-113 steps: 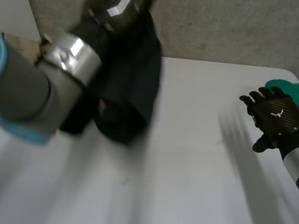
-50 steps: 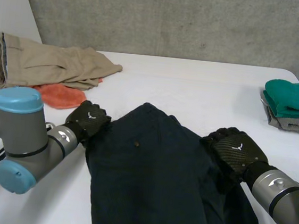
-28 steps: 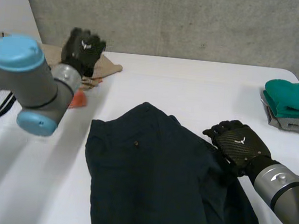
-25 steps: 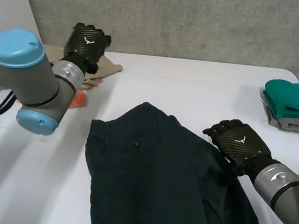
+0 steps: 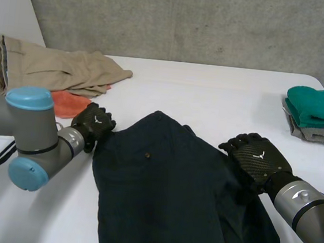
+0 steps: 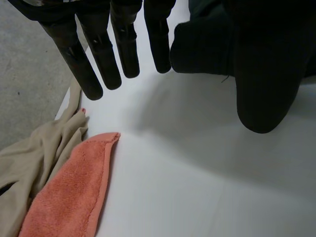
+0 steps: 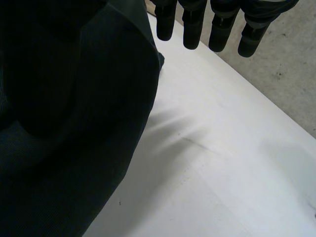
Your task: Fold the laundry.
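A dark navy garment (image 5: 160, 197) lies spread flat across the middle of the white table (image 5: 211, 97). My left hand (image 5: 94, 125) rests at its upper left corner. In the left wrist view the left hand's fingers (image 6: 101, 49) are straight and apart, with the garment's edge (image 6: 202, 44) beside them and nothing pinched. My right hand (image 5: 257, 157) lies on the garment's right edge. From the right wrist, its fingers (image 7: 190, 24) reach straight out over bare table, and the dark garment (image 7: 74, 123) lies under its palm.
Beige trousers (image 5: 57, 67) lie crumpled at the back left, with an orange towel (image 5: 68, 103) against them, just behind my left hand. That orange towel (image 6: 69, 192) is beyond the left fingertips. A folded teal cloth (image 5: 320, 106) sits on a folded grey cloth (image 5: 317, 135) at the right edge.
My left hand let go of the garment's left corner, swung up toward the beige trousers, then came back down to that corner with its fingers straighter. The right hand has come down and left, onto the garment's right edge.
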`<state>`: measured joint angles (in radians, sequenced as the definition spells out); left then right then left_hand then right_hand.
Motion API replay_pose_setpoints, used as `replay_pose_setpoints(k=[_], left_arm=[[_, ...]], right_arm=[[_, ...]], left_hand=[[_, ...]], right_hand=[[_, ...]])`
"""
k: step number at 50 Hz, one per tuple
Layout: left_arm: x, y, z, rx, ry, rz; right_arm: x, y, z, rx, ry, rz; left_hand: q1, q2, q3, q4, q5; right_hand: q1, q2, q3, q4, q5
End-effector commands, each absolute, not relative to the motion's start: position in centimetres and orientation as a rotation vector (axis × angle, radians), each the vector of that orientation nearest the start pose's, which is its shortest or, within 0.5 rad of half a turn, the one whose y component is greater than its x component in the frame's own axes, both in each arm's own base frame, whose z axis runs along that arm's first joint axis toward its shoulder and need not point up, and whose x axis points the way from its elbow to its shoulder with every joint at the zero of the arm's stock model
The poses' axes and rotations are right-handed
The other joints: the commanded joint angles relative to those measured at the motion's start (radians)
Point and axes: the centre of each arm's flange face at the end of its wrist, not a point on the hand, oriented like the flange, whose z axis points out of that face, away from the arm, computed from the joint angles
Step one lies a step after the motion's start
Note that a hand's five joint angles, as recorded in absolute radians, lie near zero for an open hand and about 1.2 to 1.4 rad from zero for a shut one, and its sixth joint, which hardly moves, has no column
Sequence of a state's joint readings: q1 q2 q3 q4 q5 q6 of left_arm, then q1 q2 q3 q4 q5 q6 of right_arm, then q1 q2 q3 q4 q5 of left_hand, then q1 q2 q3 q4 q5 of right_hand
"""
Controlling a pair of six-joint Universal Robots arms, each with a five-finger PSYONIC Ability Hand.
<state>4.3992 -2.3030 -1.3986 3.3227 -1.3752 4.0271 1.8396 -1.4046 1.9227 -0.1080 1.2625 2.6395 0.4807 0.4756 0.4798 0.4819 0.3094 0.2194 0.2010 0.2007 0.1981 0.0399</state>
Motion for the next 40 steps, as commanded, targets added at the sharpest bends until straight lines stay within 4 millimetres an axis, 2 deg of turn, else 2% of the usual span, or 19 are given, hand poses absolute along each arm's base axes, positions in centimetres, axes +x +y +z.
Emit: replay_pose_setpoints(k=[1, 3, 4, 10, 15, 18, 21, 25, 27, 28, 29, 33, 40], left_arm=[[-27.2, -33.1, 10.1, 1.561, 1.963, -1.704], [-27.3, -33.1, 10.1, 1.561, 1.970, -1.717], [-27.5, -33.0, 10.2, 1.557, 1.979, -1.736], [-28.8, -33.1, 11.4, 1.480, 1.982, -1.873], [-29.3, -34.5, 15.5, 1.343, 1.913, -2.060], [-29.5, -34.6, 16.5, 1.317, 1.912, -2.097], [-29.5, -34.4, 16.7, 1.317, 1.923, -2.099], [-29.8, -34.6, 18.2, 1.311, 1.881, -2.137], [-29.8, -34.5, 18.2, 1.324, 1.894, -2.119], [-29.9, -33.9, 17.9, 1.349, 1.931, -2.081], [-29.9, -33.6, 17.6, 1.367, 1.954, -2.056], [-30.0, -32.1, 16.0, 1.442, 2.056, -1.933], [-28.0, -32.0, 13.7, 1.436, 2.176, -1.801]], right_arm=[[22.6, -22.1, 17.1, -1.174, 2.216, -1.673], [22.6, -22.2, 17.1, -1.175, 2.212, -1.682], [22.6, -22.2, 17.2, -1.174, 2.208, -1.693], [22.6, -22.4, 17.3, -1.172, 2.197, -1.716], [22.7, -22.6, 17.4, -1.172, 2.192, -1.724], [22.6, -22.5, 17.3, -1.172, 2.194, -1.722], [22.6, -22.5, 17.3, -1.172, 2.195, -1.720], [22.7, -22.6, 17.4, -1.174, 2.193, -1.722], [22.7, -22.6, 17.4, -1.174, 2.194, -1.720], [22.7, -22.6, 17.4, -1.174, 2.194, -1.720], [22.6, -22.5, 17.3, -1.173, 2.198, -1.717], [22.6, -22.5, 17.2, -1.173, 2.199, -1.715], [22.6, -22.6, 17.2, -1.171, 2.198, -1.719]], left_hand=[[0.307, 0.312, 0.308, 0.306, 0.304], [0.621, 0.626, 0.622, 0.619, 0.617], [0.893, 0.898, 0.894, 0.891, 0.889], [0.916, 0.921, 0.916, 0.914, 0.912], [0.916, 0.921, 0.916, 0.914, 0.912], [0.916, 0.921, 0.916, 0.914, 0.912], [0.916, 0.921, 0.916, 0.914, 0.912], [0.916, 0.921, 0.916, 0.914, 0.912], [0.916, 0.921, 0.916, 0.914, 0.912], [0.410, 0.415, 0.411, 0.409, 0.407], [0.231, 0.236, 0.232, 0.230, 0.228], [0.167, 0.172, 0.168, 0.166, 0.164], [0.188, 0.193, 0.189, 0.187, 0.185]], right_hand=[[-0.045, -0.026, -0.026, -0.024, -0.040], [-0.045, -0.026, -0.026, -0.024, -0.040], [-0.045, -0.026, -0.026, -0.024, -0.040], [-0.045, -0.026, -0.026, -0.024, -0.040], [-0.045, -0.026, -0.026, -0.024, -0.040], [-0.045, -0.026, -0.026, -0.024, -0.040], [-0.045, -0.026, -0.026, -0.024, -0.040], [-0.045, -0.026, -0.026, -0.024, -0.040], [-0.045, -0.026, -0.026, -0.024, -0.040], [-0.045, -0.026, -0.026, -0.024, -0.040], [-0.045, -0.026, -0.026, -0.024, -0.040], [-0.045, -0.026, -0.026, -0.024, -0.040], [-0.045, -0.026, -0.026, -0.024, -0.040]])
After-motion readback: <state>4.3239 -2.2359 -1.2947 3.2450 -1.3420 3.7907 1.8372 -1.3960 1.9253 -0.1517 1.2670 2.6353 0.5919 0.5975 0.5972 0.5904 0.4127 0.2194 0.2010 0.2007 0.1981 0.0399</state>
